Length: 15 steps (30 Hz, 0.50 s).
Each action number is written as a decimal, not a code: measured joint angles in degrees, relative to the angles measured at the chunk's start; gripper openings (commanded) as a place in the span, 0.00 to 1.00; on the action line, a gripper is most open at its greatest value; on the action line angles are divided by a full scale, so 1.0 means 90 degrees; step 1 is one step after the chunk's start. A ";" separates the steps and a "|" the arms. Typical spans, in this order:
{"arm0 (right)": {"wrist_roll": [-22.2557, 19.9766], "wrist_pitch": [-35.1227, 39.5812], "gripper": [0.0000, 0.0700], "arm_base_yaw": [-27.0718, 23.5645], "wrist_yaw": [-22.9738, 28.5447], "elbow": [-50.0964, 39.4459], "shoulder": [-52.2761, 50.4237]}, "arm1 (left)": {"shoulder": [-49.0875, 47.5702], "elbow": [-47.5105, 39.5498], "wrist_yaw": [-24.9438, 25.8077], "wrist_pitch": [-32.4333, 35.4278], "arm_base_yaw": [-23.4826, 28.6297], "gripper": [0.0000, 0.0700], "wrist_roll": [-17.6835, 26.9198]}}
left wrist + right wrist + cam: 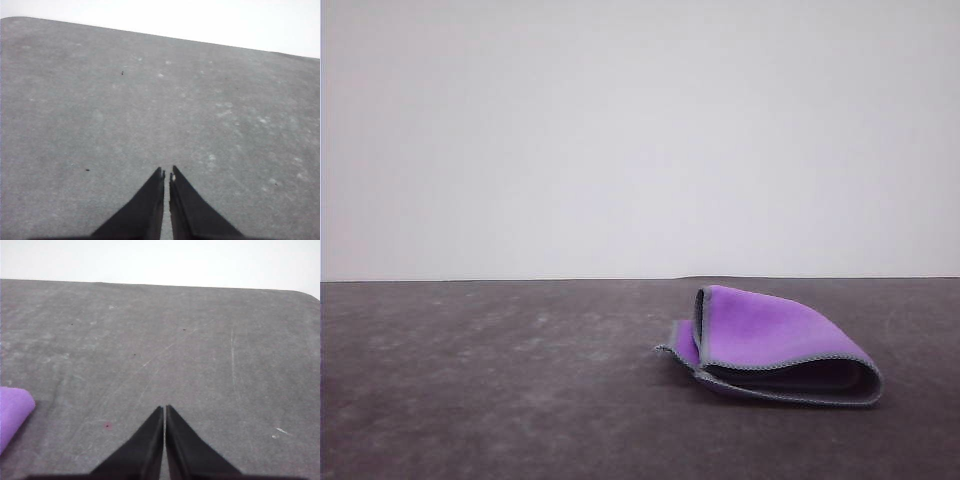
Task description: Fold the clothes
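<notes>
Just one folded purple cloth

Dark grey, scuffed table — plain white wall behind, evenly lit.

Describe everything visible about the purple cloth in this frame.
The cloth is a small soft piece, bright purple on the outside, with light grey stitched edging and a darker inner face glimpsed in the fold. It lies folded over on itself, loosely, the upper layer bulging and leaving a gap at the open edge. It rests on the dark grey table, right of centre in the front view. Nothing else touches it. A purple corner shows in the right wrist view.
</notes>
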 measured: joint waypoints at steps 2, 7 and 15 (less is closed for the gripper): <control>0.0004 0.0045 0.00 0.0000 0.0000 -0.0014 0.0000 | 0.0000 0.0000 0.0002 0.0000 0.0000 0.01 0.0000; 0.0004 0.0045 0.00 0.0000 0.0000 -0.0017 0.0000 | 0.0000 0.0000 0.0000 0.0000 0.0000 0.01 0.0000; 0.0005 0.0045 0.00 0.0000 0.0000 -0.0017 0.0000 | 0.0000 0.0000 0.0001 0.0000 0.0000 0.01 0.0000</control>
